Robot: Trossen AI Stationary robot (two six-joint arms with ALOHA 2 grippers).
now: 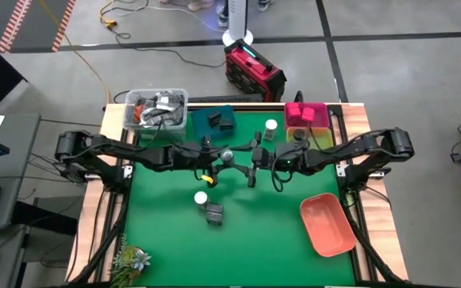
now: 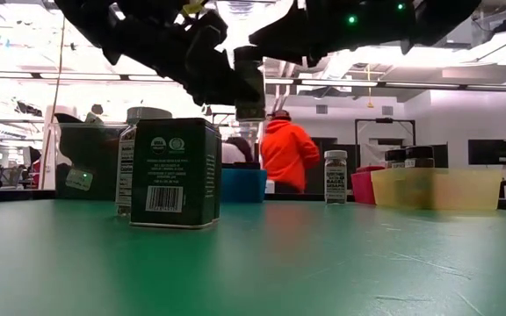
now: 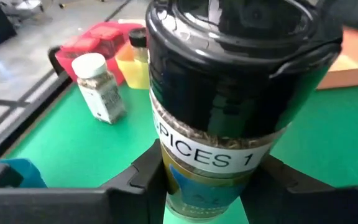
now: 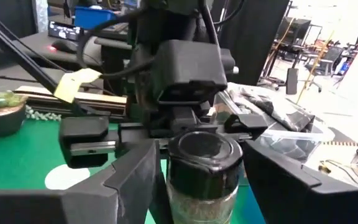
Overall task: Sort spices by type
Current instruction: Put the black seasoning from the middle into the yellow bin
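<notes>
A dark-lidded round jar [image 3: 229, 93] with a "SPICES 1" label is held up in mid-air over the table's middle [image 1: 227, 154]. My left gripper [image 3: 210, 180] is shut on it. My right gripper [image 4: 201, 180] faces it from the right, with its open fingers close on either side of the jar [image 4: 204, 168]. A white-capped jar [image 1: 201, 198] and a dark grey tin [image 1: 214, 213] stand on the mat nearer the front. In the low view the tin [image 2: 176, 171] stands in front. Another white-capped jar [image 1: 271, 128] stands near the far trays. My left gripper pinches the jar's labelled body [image 3: 166, 155] below the black lid, one finger on each side. The fingers come roughly level from the table's left. The jar is upright and lifted clear [image 2: 249, 105]. My right gripper: whether its fingers [image 4: 132, 180] touch the jar, I cannot tell.
Along the far edge are a clear tub [image 1: 157, 108], a teal tray [image 1: 214, 120] with dark tins, a pink tray [image 1: 306, 114] with magenta boxes and a yellow tray [image 1: 314, 138] with dark-lidded jars. A salmon tray [image 1: 326, 224] lies front right. A small plant [image 1: 130, 258] sits front left.
</notes>
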